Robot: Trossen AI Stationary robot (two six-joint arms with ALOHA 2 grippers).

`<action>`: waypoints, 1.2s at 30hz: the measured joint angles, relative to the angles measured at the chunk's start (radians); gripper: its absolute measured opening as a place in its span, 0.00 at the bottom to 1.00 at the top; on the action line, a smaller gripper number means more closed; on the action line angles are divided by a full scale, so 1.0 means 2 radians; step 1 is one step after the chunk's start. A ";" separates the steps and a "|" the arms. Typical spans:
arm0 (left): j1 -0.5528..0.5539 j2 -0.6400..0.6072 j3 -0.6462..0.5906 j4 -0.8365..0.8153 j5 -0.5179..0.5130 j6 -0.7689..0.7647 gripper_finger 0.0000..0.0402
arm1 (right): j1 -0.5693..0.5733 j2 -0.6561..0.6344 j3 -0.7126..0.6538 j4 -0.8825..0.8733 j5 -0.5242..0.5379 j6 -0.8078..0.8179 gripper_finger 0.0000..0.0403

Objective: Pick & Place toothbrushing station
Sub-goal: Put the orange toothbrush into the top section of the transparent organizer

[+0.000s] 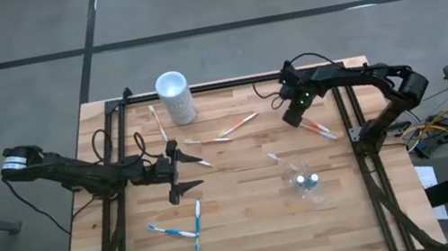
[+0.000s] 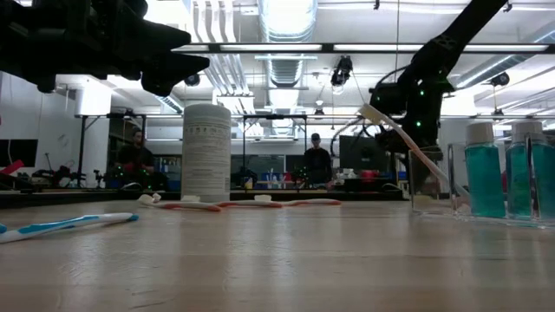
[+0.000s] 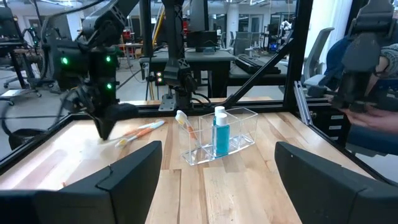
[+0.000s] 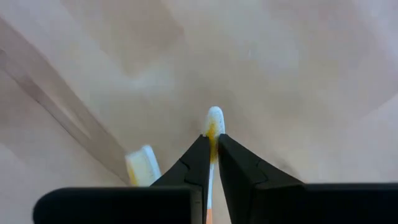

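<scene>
Here, your right hand (image 4: 212, 163) sits over the far right part of the surface (image 1: 249, 221), and in its wrist view its two dark fingers (image 4: 193, 163) are pinched almost together on the thin neck of an orange-and-white toothbrush (image 4: 213, 134), just below the white head. A second toothbrush head (image 4: 142, 165) shows just beside the fingers in that view, blurred. From above, the right hand (image 1: 296, 114) hangs by the right rail, with an orange-handled brush (image 1: 318, 131) lying just beside it toward you. In the low view one brush (image 2: 408, 143) leans tilted with its head up, its lower end in the clear holder. The clear plastic holder (image 1: 304, 178) stands on the right half of the surface, nearer than the right hand and apart from it; the left wrist view shows it as a see-through box (image 3: 239, 129) with two blue bottles (image 3: 220, 132) upright inside and a brush head poking up at one end. Your left hand (image 1: 182, 172) hovers over the left middle of the surface with its fingers (image 3: 134, 171) spread wide and nothing between them. Two blue-and-white toothbrushes (image 1: 185, 229) lie crossed on the near left, untouched. More orange-and-white brushes (image 1: 223, 133) lie flat in the far middle, near the tall white cup (image 1: 175, 97), which stands upright at the far edge. People (image 2: 316, 163) sit at desks in the room behind.
</scene>
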 joint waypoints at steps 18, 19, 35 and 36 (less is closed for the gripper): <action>0.000 0.000 0.000 0.000 0.000 0.000 0.79 | 0.000 -0.134 0.039 0.036 0.013 0.038 0.07; 0.000 0.000 0.000 0.000 0.000 0.000 0.79 | 0.000 -0.143 0.039 0.041 0.013 0.039 0.07; 0.000 0.000 0.000 0.000 0.000 0.000 0.79 | 0.012 -0.281 0.034 0.058 0.011 0.049 0.07; 0.000 0.000 0.000 0.000 0.000 0.000 0.79 | 0.013 -0.287 0.032 0.058 0.011 0.049 0.07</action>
